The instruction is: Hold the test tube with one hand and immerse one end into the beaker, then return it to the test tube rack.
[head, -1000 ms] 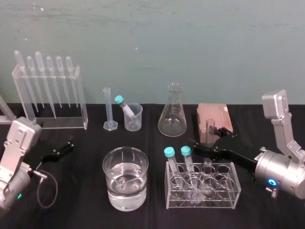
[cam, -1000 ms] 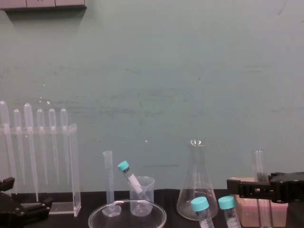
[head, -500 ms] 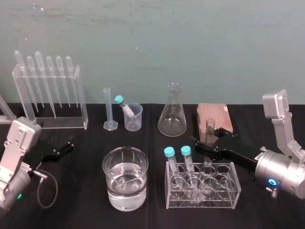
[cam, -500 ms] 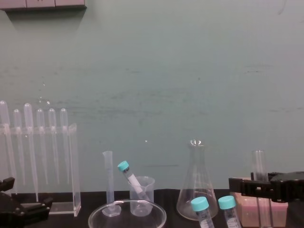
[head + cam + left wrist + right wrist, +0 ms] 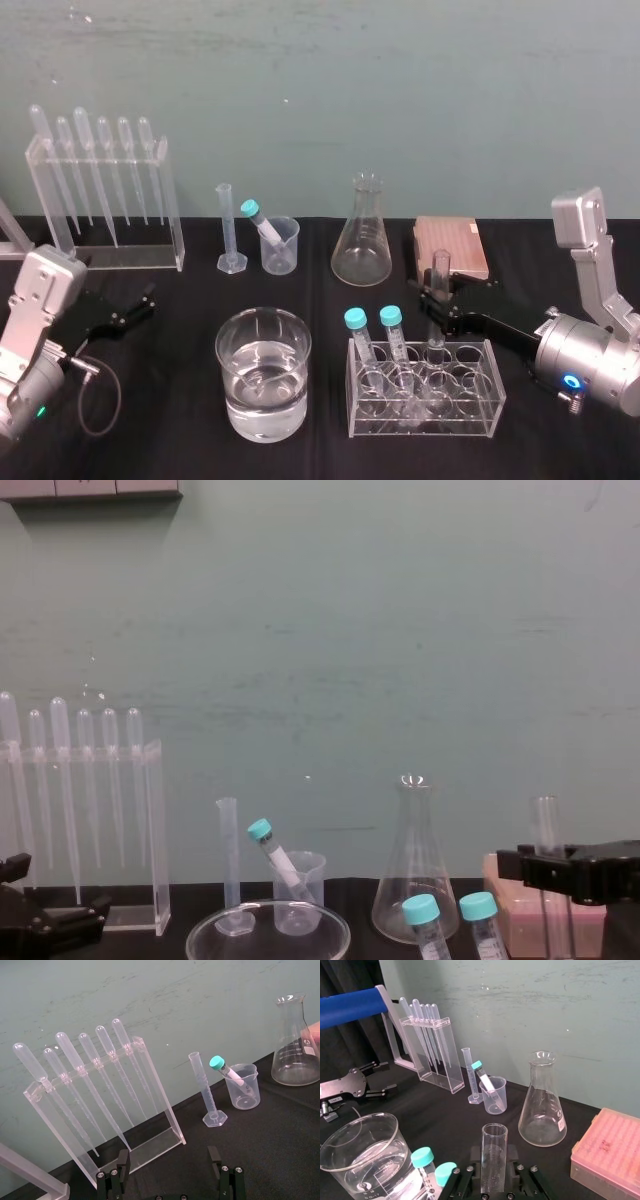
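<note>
The black table (image 5: 180, 450) has lots of glass things on it. The left gripper (image 5: 140, 305) sits at the left side with its jaws wide apart and is not doing any work. The right gripper (image 5: 438, 292) is at the right side, just in front of the pink box. Left of the box stands the flask (image 5: 361, 240). Farther left, near the back, is the little beaker (image 5: 281, 246). The test tube (image 5: 441, 266) stands straight up in the middle of the right gripper, in the back row of the clear rack. I cannot tell if the gripper is squeezing the tube or only sitting around it. A small tube with a teal cap (image 5: 258, 222) leans in the beaker. This looks like the first step, getting hold of the tube. Next, I think, the gripper must hold tight and lift straight up. Then it must carry the tube past the flask without a bump and dip the low end into the big beaker of water.
</note>
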